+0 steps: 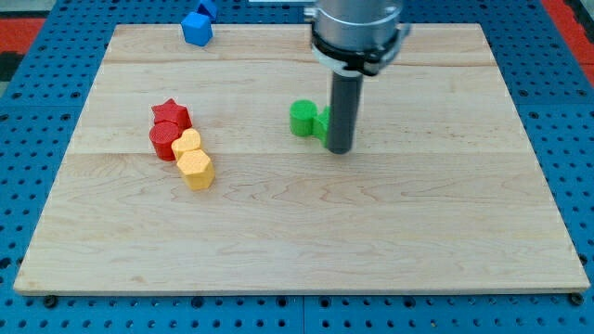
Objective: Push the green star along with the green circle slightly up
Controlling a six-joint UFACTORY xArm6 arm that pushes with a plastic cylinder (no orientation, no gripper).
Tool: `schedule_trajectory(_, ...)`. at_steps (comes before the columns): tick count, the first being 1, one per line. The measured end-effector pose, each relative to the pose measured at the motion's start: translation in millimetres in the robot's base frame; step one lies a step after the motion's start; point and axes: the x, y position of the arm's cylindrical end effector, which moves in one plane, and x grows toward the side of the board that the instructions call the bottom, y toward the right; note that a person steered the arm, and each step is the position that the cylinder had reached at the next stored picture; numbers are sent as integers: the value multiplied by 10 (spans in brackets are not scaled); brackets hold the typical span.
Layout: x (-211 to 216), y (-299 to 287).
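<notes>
My tip (pixel 340 150) stands at the lower right of the green pair, touching or just beside the green star (pixel 322 123), which it partly hides. The green circle (pixel 303 119) sits against the star's left. There is no claw, only the rod. Both greens lie near the middle of the worktop (pixel 371 241); judging by that, the upward push looks barely begun.

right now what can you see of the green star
Only a sliver of the green star-shaped block shows: my dark rod stands in front and hides most of it. It looks like smooth coloured plastic, lying flat on the pale wooden board near its middle. Its left side meets the green round block. My tip sits at its lower right edge, seemingly touching.
</notes>
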Motion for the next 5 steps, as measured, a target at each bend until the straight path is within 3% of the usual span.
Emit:
schedule_trajectory(2,-290,-591)
schedule_trajectory(3,-278,-562)
schedule_trajectory(5,111,53)
